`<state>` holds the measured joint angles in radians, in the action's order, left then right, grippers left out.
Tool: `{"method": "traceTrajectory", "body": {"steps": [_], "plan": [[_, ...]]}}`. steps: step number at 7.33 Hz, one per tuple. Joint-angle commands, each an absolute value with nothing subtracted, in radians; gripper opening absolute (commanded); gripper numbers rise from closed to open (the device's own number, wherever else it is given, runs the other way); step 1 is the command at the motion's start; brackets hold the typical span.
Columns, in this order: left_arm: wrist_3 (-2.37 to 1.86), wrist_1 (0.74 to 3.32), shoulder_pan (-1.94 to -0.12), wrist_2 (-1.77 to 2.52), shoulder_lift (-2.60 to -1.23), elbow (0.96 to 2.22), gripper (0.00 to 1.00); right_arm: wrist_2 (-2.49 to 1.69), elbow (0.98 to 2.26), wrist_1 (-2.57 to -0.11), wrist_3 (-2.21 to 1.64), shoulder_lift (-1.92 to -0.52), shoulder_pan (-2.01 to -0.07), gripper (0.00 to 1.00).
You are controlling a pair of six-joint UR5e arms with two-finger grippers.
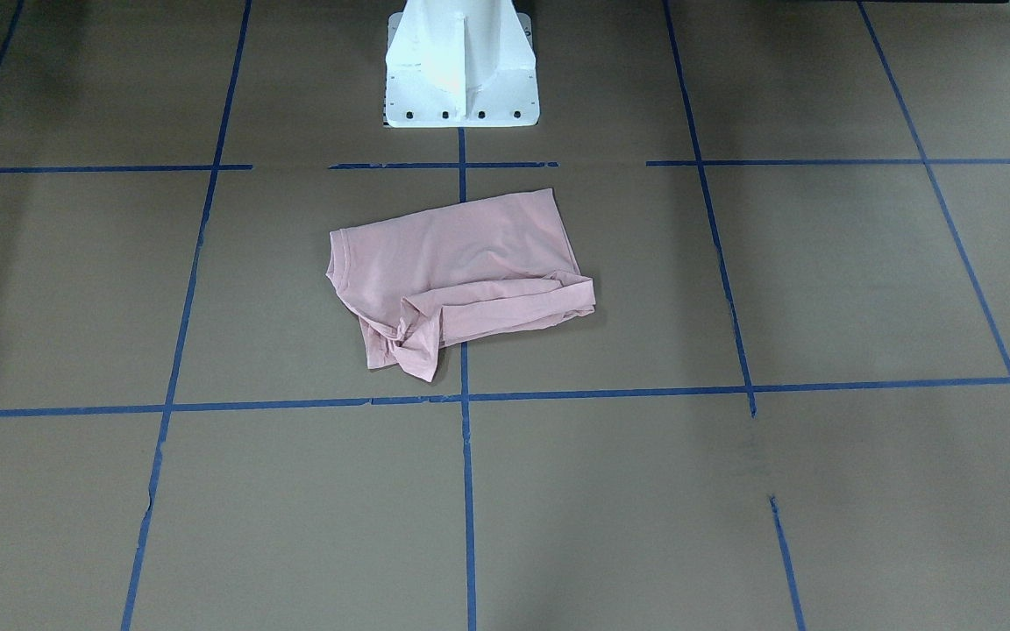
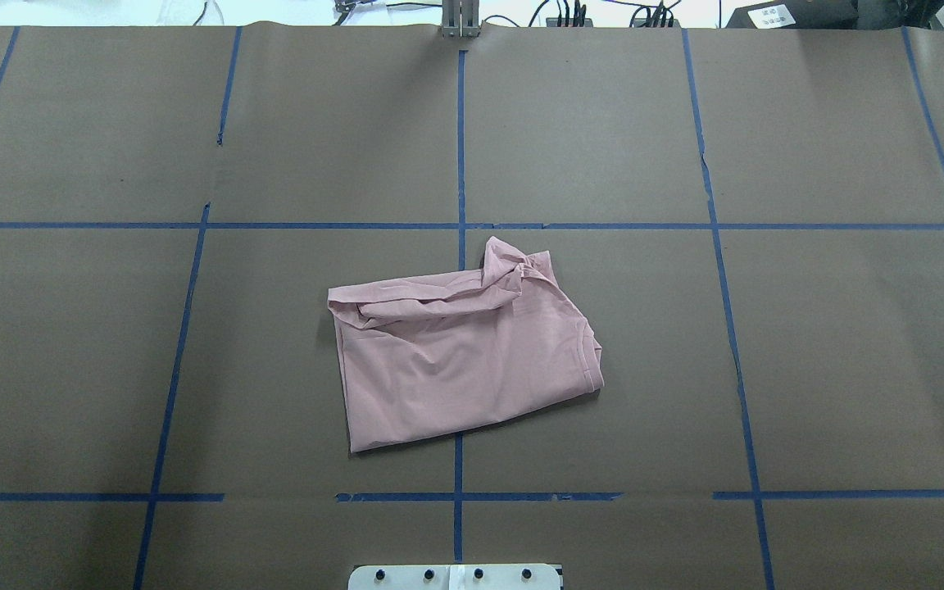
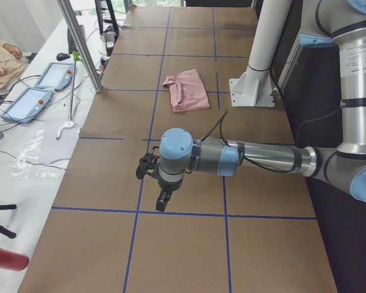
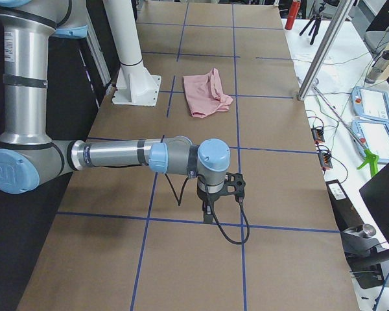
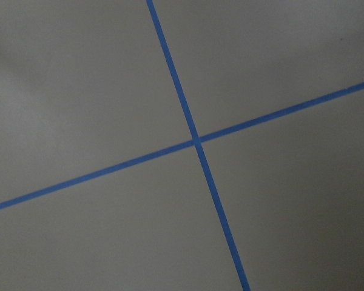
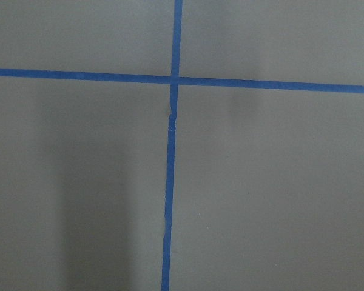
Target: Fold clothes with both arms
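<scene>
Left arm (image 3: 256, 160), nearest: hangs well above bare tabletop (image 2: 767, 369); left claw (image 3: 161, 200) state cannot be told. T-shirt (image 2: 456, 360): centre, just before pedestal (image 1: 459, 79), folded to a rough rectangle, one edge bunched. Right arm (image 4: 117, 155): opposite end; right claw (image 4: 209, 215) likewise untellable. Both well apart from it, probably to leave the fold unobstructed.

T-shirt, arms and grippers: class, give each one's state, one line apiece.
T-shirt: roughly folded, one edge bunched, untouched.
Left arm: stretched well above table, far from T-shirt.
Right arm: likewise stretched well above table, far from T-shirt.
Left gripper: over bare table; open or shut unclear.
Right gripper: same; unclear.
</scene>
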<state>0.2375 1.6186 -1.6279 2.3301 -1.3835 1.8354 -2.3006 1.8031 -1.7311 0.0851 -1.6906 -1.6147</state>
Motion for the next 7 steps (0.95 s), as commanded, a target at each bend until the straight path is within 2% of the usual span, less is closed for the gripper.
{"method": "traceTrajectory", "body": {"steps": [1,7], "plan": [[0.238,1.598,-1.631,2.353,-1.374,1.841,1.0,-2.307,1.825,-1.736,0.083,-1.713,-1.624,1.0],[0.232,1.646,-1.623,2.348,-1.367,1.848,1.0,-2.313,1.845,-1.738,0.084,-1.775,-1.623,1.0]]}}
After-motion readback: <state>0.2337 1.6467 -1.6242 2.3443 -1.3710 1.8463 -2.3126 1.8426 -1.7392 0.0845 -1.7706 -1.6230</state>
